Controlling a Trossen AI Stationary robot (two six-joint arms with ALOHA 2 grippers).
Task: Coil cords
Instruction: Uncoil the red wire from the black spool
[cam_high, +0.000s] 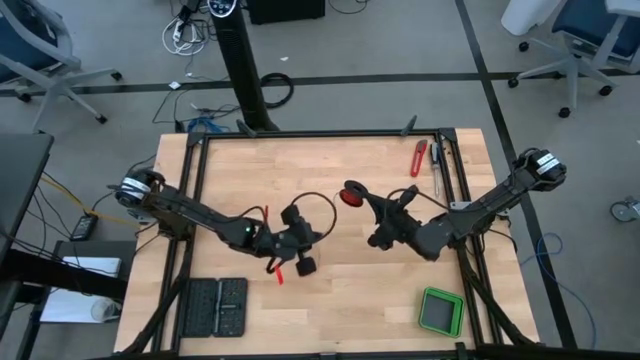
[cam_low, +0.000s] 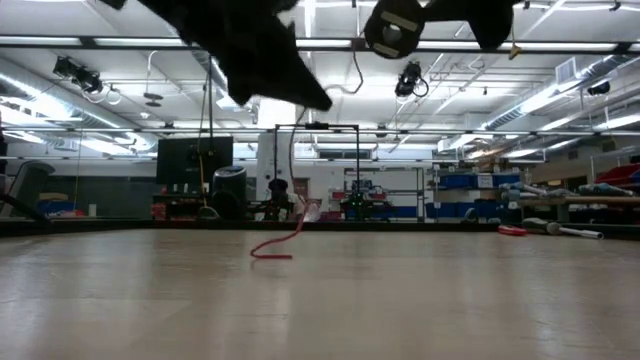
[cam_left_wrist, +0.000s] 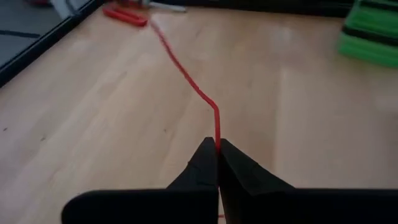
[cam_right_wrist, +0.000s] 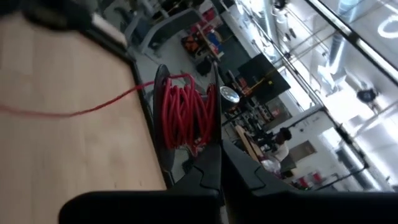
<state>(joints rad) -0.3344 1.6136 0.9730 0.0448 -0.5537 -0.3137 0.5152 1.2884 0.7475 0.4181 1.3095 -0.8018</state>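
The cord is one thin red wire. Most of it is wound into a red bundle (cam_right_wrist: 185, 115) on a small black reel, which shows in the high view as a red disc (cam_high: 352, 195) above the table's middle. My right gripper (cam_high: 364, 198) is shut at this bundle. A loose strand (cam_left_wrist: 186, 78) runs from it across the wood to my left gripper (cam_high: 318, 237), which is shut on the wire. The wire's tail (cam_low: 272, 250) hangs down, and its end lies on the table. My left gripper pinches the single red strand (cam_left_wrist: 216, 142) between its two fingertips, slanting down from the table's left. The strand runs away from the tips over the table; the other part hangs slack, with its end (cam_low: 268, 256) on the wood. My right gripper is shut on the rim of one of the reel's black side plates, beside the wound bundle. The fingers hide the exact part they have. They come level from the table's right. The bundle is held clear of the table.
A red-handled tool (cam_high: 418, 158) and a dark tool (cam_high: 437, 166) lie at the far right. A green box (cam_high: 440, 311) sits at the near right and a black tray (cam_high: 212, 308) at the near left. Black frame rails (cam_high: 320, 134) border the table.
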